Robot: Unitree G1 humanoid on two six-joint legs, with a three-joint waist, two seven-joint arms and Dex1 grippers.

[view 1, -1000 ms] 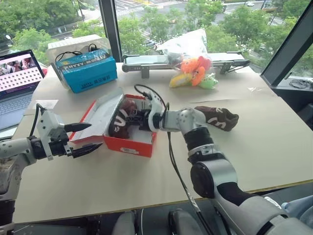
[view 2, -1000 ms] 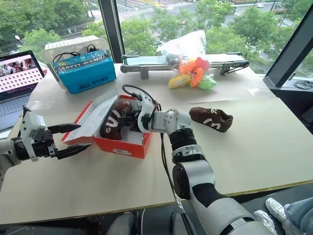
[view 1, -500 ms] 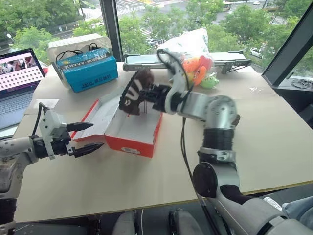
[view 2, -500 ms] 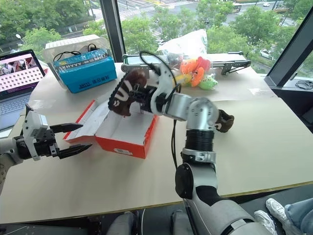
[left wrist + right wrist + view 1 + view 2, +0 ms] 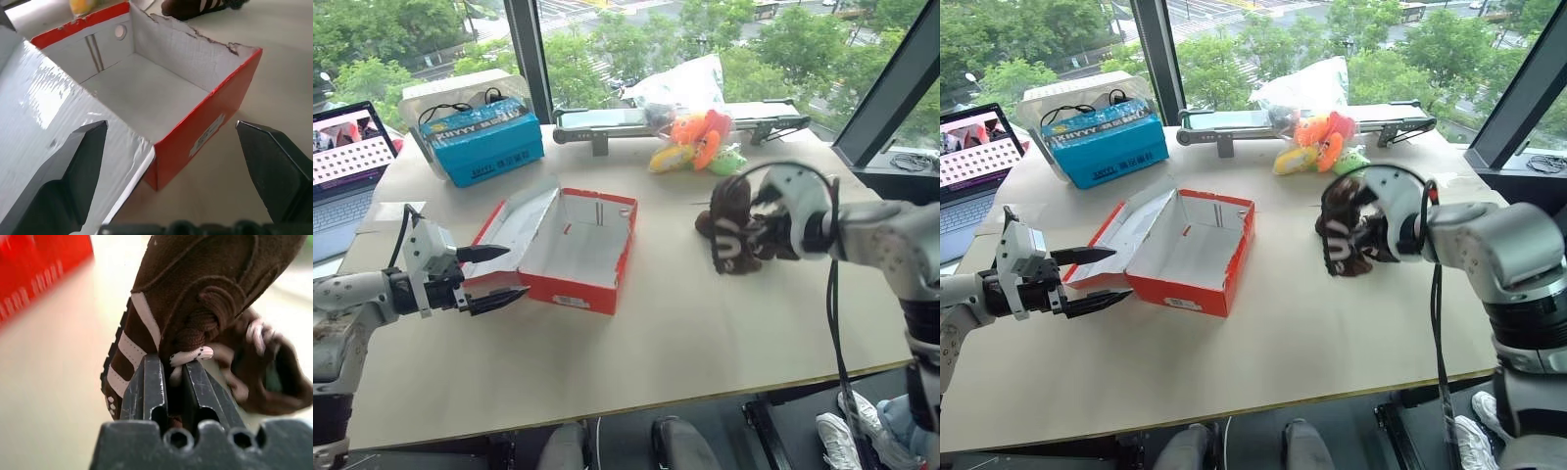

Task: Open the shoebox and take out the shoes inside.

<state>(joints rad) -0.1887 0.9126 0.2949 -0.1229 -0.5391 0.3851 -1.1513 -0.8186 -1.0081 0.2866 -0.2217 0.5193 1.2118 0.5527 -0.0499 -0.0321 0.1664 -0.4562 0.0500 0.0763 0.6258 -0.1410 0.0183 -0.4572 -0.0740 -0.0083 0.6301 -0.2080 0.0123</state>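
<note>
The red shoebox (image 5: 607, 284) stands open in the middle of the table, its lid (image 5: 514, 230) folded back to the left and its white inside bare. My right gripper (image 5: 173, 367) is shut on the laces of one brown shoe (image 5: 732, 230), holding it toe-up over the table to the right of the box. The other shoe (image 5: 266, 382) lies right behind it, mostly hidden. My left gripper (image 5: 494, 277) is open at the front corner of the lid, one finger (image 5: 73, 161) on each side of the lid's edge, holding nothing.
A blue box with wires (image 5: 481, 140) and a laptop (image 5: 347, 157) sit at the back left. Orange-green plush toys (image 5: 698, 142) and a long grey device (image 5: 636, 119) lie along the window. The table's front edge (image 5: 607, 401) is near.
My right gripper lifted the brown shoe out of the box and swung it far to the right, down beside the other shoe. The left gripper stayed put.
</note>
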